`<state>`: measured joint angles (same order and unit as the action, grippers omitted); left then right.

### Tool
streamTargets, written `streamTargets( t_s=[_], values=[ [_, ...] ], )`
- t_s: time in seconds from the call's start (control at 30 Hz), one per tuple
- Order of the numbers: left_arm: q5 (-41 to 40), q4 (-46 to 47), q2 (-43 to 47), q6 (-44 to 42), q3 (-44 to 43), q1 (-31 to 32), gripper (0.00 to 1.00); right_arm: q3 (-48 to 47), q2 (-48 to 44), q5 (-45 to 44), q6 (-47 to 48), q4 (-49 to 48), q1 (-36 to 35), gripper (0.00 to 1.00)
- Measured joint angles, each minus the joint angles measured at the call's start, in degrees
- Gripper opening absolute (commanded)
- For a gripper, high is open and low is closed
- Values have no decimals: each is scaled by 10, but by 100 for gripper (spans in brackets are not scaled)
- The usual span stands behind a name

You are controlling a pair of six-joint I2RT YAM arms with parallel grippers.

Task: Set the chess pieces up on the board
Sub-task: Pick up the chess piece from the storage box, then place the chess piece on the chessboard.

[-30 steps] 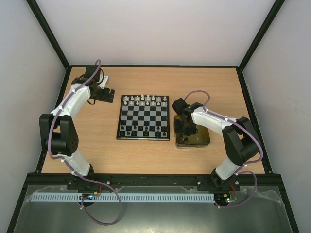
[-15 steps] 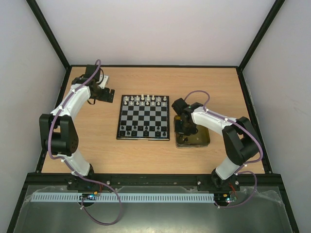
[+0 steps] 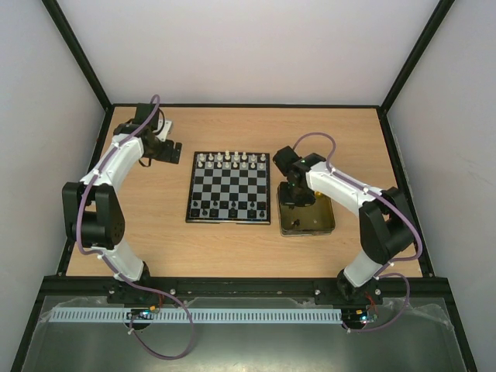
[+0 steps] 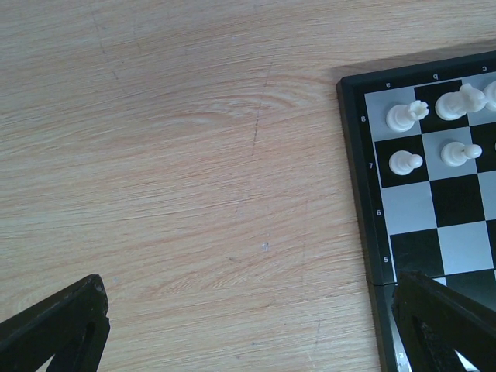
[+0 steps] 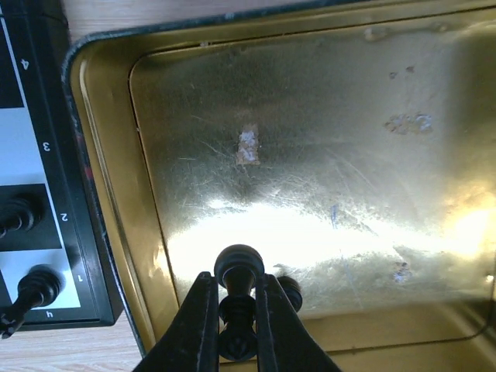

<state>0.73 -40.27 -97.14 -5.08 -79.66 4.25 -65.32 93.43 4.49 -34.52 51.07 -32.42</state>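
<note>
Over the counter (image 3: 155, 232) the right arm (image 3: 341, 190) has risen and drawn a little toward the far side since one second ago, while the left arm (image 3: 116, 167) has kept its place at the far left. The board (image 3: 229, 187) lies in the middle of the counter between the two arms, with the white chessmen (image 3: 231, 160) standing along its far rows and the black chessmen (image 3: 229, 208) along its near rows. From above they are too small to count. The tin (image 5: 116, 201) sits close against the right rim of the board, I think so that loose pieces have only a short way to travel. The left fingers (image 3: 172, 149) are spread wide and hold nothing. They wait over bare wood just beside the board's far left corner, probably to stay out of the other arm's way. The right fingers (image 5: 262, 304) are closed on a tall black chessman (image 5: 239, 267), gripping it below the head so that it hangs upright above the tin's floor, ready to be set down standing. Another small dark shape shows just behind the fingers, perhaps one more piece in the tin, but I cannot tell. My judgement is that the chessman goes next to a free square in the near rows.
</note>
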Motion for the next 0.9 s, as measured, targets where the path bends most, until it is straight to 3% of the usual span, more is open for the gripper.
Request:
streamTargets(
  t_s=[0.57,0.9],
  values=[
    [1,0,9,0,0,-13,100,-94,-5,-41,11,78,-7,4],
    [6,1,9,0,2,-13,100,-236,32,-60,3,123,-85,4]
  ],
)
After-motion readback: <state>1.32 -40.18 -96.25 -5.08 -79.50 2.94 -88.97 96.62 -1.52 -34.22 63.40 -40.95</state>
